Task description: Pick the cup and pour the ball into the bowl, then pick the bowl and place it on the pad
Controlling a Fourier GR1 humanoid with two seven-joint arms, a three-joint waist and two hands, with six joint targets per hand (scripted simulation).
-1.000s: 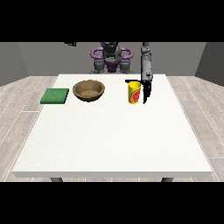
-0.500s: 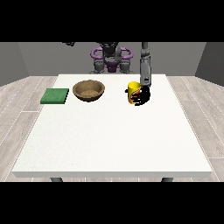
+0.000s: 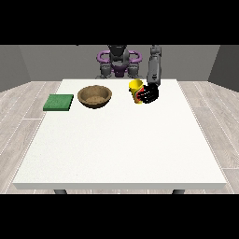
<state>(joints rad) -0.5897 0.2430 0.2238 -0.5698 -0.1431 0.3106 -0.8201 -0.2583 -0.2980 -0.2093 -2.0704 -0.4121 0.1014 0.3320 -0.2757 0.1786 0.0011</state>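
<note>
The hand at the view's right (image 3: pixel 149 94) has its fingers curled round the yellow cup (image 3: pixel 136 91), now raised and tilted where it stood upright on the tabletop (image 3: pixel 121 140) a second ago. The pour is in hand: next comes carrying the cup sideways from the hand to above the bowl (image 3: pixel 95 96), with the green pad (image 3: pixel 59 102) waiting beyond.

A large white table (image 3: pixel 121 140) stands on grey plank flooring (image 3: pixel 18 112); plain, seemingly grey walls (image 3: pixel 51 58) close off twelve o'clock.
</note>
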